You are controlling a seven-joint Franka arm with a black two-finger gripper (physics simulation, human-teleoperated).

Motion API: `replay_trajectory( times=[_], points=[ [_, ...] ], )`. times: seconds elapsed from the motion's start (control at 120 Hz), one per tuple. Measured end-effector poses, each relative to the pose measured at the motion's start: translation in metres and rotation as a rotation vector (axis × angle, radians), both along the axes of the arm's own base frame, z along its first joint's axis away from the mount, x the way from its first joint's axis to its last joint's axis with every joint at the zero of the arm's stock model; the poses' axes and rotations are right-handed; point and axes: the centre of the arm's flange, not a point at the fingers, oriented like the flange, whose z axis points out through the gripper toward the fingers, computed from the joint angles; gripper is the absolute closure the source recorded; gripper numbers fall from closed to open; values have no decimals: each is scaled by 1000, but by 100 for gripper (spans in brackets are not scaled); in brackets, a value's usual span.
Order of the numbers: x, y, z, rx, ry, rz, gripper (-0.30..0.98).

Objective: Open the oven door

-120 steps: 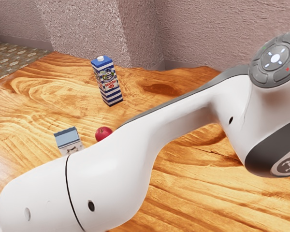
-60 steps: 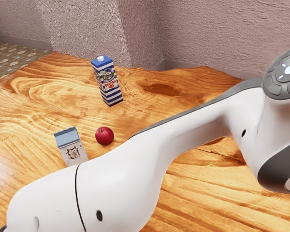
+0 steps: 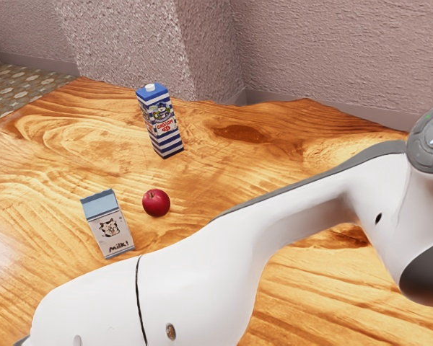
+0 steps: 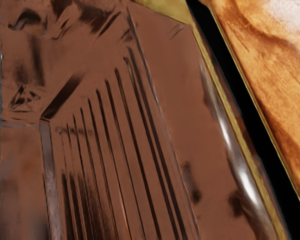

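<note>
In the wrist view, what seems to be the oven (image 4: 172, 100) has copper-brown faces, one with dark parallel grooves; which part is its door, and which way that points, I cannot tell. The grooves and gold trim (image 4: 244, 145) run lengthwise in roughly the same direction. A black strip (image 4: 242, 100) lies between the trim and the wooden bench (image 3: 50, 151). How far the jaws are open, or what they hold, I cannot tell. The arm (image 3: 310, 209) reaches across toward the exterior view's right. Beyond it, a milk carton (image 3: 110, 227) stands near a red apple (image 3: 156, 202), with a blue-and-white striped carton (image 3: 159, 122) upright farther back.
</note>
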Motion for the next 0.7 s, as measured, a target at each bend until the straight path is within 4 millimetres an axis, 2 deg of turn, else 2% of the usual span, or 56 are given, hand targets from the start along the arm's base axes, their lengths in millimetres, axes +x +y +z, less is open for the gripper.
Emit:
replay_trajectory(
  times=[0.025, 0.05, 0.083, 0.1, 0.117, 0.142, 0.158, 0.175, 0.183, 0.192, 0.208, 0.233, 0.258, 0.283, 0.3, 0.317, 0.333, 0.35, 0.358, 0.375, 0.392, 0.4, 0.417, 0.425, 0.442, 0.467, 0.5, 0.525, 0.583, 0.633, 0.7],
  points=[
    [-29, -16, 1, 51, 29, -15, 2],
    [-63, -32, 3, 99, 58, -36, 2],
    [-149, -65, 14, 176, 89, -105, 2],
    [-201, -79, 23, 216, 99, -146, 2],
    [-264, -91, 37, 254, 101, -198, 2],
    [-404, -105, 89, 287, 57, -339, 2],
    [-488, -94, 128, 291, 9, -407, 2],
    [-549, -69, 169, 282, -45, -430, 2],
    [-566, -49, 196, 264, -77, -413, 2],
    [-572, -23, 226, 237, -110, -370, 2],
    [-555, 28, 278, 184, -158, -231, 2],
    [-499, 96, 327, 133, -191, 41, 2],
    [-435, 153, 353, 102, -178, 307, 2],
    [-374, 206, 364, 75, -114, 527, 2],
    [-332, 231, 359, 76, -57, 650, 2],
    [-288, 249, 346, 90, 7, 753, 2],
    [-239, 260, 323, 113, 89, 835, 2],
    [-188, 283, 299, 134, 166, 940, 2],
    [-162, 303, 288, 139, 201, 1007, 2],
    [-113, 362, 269, 135, 268, 1166, 2],
    [-76, 440, 255, 115, 331, 1346, 2],
    [-64, 482, 248, 99, 359, 1434, 2],
    [-52, 557, 239, 64, 408, 1589, 2],
    [-51, 589, 234, 47, 429, 1654, 2],
    [-52, 639, 225, 17, 469, 1756, 2],
    [-53, 691, 205, -13, 547, 1858, 2],
    [-54, 735, 179, -54, 644, 1940, 2],
    [-50, 751, 161, -72, 703, 1969, 2],
    [-41, 763, 130, -109, 808, 1985, 2],
    [-39, 769, 117, -147, 858, 1993, 2],
    [-36, 770, 111, -190, 886, 2006, 2]
  ],
)
